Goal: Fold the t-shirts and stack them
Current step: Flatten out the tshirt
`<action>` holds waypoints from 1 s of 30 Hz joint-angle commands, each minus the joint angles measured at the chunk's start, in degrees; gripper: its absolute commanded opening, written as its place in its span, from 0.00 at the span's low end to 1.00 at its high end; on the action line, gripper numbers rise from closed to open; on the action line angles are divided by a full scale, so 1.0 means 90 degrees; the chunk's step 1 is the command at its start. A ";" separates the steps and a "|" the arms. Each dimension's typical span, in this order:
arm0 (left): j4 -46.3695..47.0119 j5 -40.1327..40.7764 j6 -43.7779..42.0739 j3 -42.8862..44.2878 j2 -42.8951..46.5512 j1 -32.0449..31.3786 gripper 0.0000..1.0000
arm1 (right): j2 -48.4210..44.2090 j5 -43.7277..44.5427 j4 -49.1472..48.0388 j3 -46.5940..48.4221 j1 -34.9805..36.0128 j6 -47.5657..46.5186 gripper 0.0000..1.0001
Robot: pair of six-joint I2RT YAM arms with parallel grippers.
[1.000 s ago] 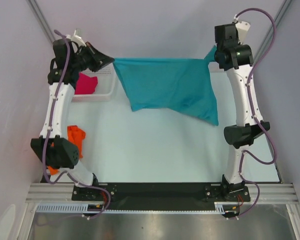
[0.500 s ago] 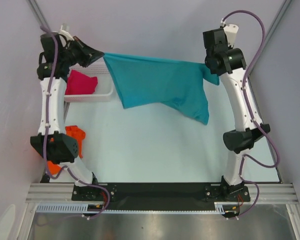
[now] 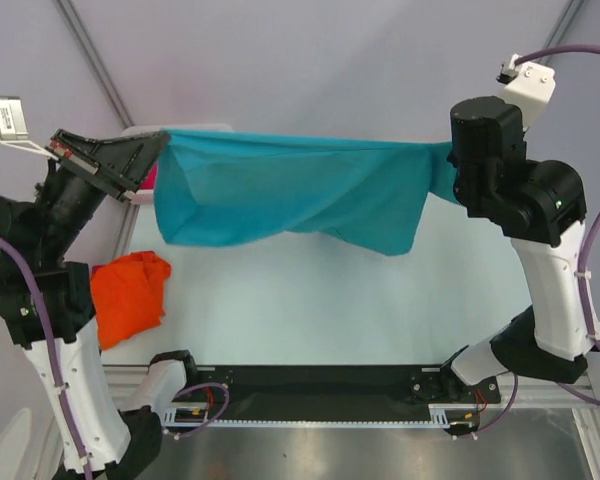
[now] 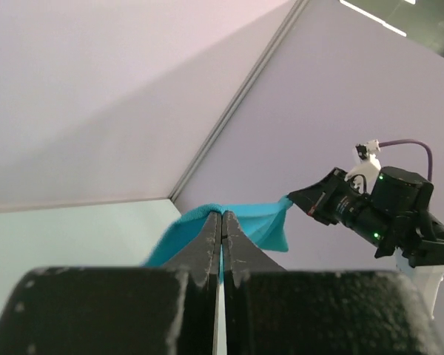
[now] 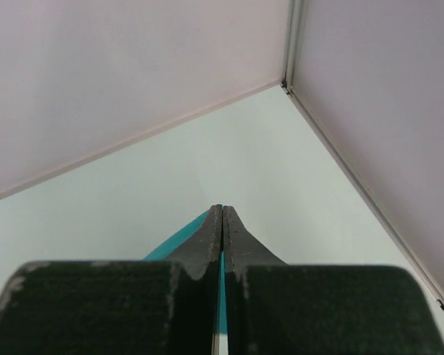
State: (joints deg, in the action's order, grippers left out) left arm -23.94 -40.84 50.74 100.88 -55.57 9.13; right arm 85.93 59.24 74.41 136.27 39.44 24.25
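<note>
Soft teal-blue cloth t-shirt hangs stretched in the air over the far half of the pale table, with the jaws of the left gripper and right gripper each pinched on an upper corner. A crumpled bright orange t-shirt lies at the table's left edge. No folding or stacking appears done.

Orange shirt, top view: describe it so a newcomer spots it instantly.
Start at the pale table, then go to its near-left corner, beside the left arm. The orange shirt lies there in a crumpled heap. Unlike the teal shirt stretched between the left pincer and right pincer, it is bright orange and nothing holds it.
</note>
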 commanded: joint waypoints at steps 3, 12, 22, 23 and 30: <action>0.0540 0.0172 0.0427 -0.0877 -0.1041 0.0060 0.00 | 0.0851 -0.0838 -0.0337 -0.0316 -0.0846 -0.0096 0.00; 0.0466 0.0163 0.0280 0.1179 -0.5126 0.0041 0.00 | 0.3956 -0.1983 -0.1021 0.2377 -0.2321 -0.0799 0.00; 0.0598 -0.0189 0.0934 0.4485 -0.7498 -0.0145 0.00 | 0.3393 -0.0853 -0.2397 0.1754 -0.3035 -0.1277 0.00; 0.0832 -0.0208 0.1002 0.4397 -0.7362 -0.0145 0.00 | 0.3247 -0.0715 -0.2728 0.1744 -0.3015 -0.1530 0.00; 0.2640 -0.0892 0.1393 0.3415 -0.5919 -0.0018 0.00 | 0.1938 0.1374 -0.6455 0.0848 -0.1777 -0.5150 0.00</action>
State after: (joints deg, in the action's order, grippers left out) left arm -14.09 -47.81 59.66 135.04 -122.32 5.56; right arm 113.51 52.99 43.20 147.52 18.22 3.14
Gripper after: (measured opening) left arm 0.004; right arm 0.009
